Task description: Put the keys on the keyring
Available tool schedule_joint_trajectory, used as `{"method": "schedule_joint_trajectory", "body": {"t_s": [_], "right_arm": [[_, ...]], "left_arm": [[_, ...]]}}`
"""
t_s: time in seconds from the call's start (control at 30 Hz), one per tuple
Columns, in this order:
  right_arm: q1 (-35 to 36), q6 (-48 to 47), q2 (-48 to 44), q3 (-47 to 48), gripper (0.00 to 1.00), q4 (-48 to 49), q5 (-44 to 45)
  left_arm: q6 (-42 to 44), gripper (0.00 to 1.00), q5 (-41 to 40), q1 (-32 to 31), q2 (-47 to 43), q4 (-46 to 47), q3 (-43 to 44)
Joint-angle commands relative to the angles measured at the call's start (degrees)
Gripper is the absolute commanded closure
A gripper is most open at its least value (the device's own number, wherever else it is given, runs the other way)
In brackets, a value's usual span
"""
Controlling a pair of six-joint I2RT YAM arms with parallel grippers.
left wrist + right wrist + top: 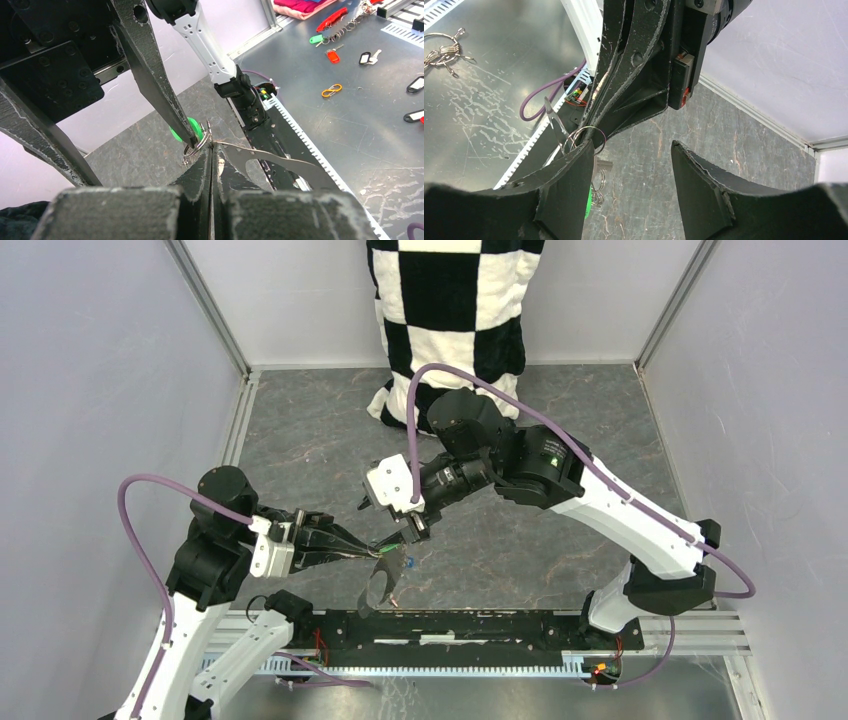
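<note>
Here, the left gripper [363,551] is clenched on the keyring [378,592], pinching the top edge of its flat, dark grey strap between rough black fingers [197,175]. The strap hangs below the tips as a curved loop, over the marbled grey table [560,540]. A thin silver wire ring [199,141] sits at the pinched edge, just beside the left tips. The green key [192,129], with a rounded, glossy plastic head, shows just behind this ring; whether it is threaded on cannot be told. The right gripper [631,162] is released, its jaws wide apart and grasping nothing. One tapered finger [155,75] touches the ring with its tip. A fleecy black-and-white checkered cloth [450,300] lies at the far wall.
</note>
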Motion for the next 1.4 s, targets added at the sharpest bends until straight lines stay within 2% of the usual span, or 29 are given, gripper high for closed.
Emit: {"method": "schedule_joint_trajectory", "body": {"t_s": [0.0,0.4,0.67,1.07,1.37], "right_arm": [[-0.87,-0.27,-1.89,0.07,0.36,-0.54,-0.07],[-0.99,3.15,-3.15,-4.19,0.37,7.19,-3.58],[-0.96,6.22,-0.62,-3.08,0.4,9.74,-3.73],[-0.99,12.22,-1.62,-6.72,0.45,17.56,0.17],[-0.69,10.21,0.22,-4.85,0.44,12.11,0.37]], "left_arm": [[2.39,0.98,2.32,-0.23,-0.8,2.52,1.04],[2.22,0.98,2.27,-0.23,-1.04,2.46,1.03],[2.34,0.98,2.25,-0.25,-0.99,2.46,1.12],[2.21,0.98,1.18,-0.27,-1.2,2.42,0.33],[2.3,0.98,-0.05,-0.24,-1.3,2.43,0.68]]}}
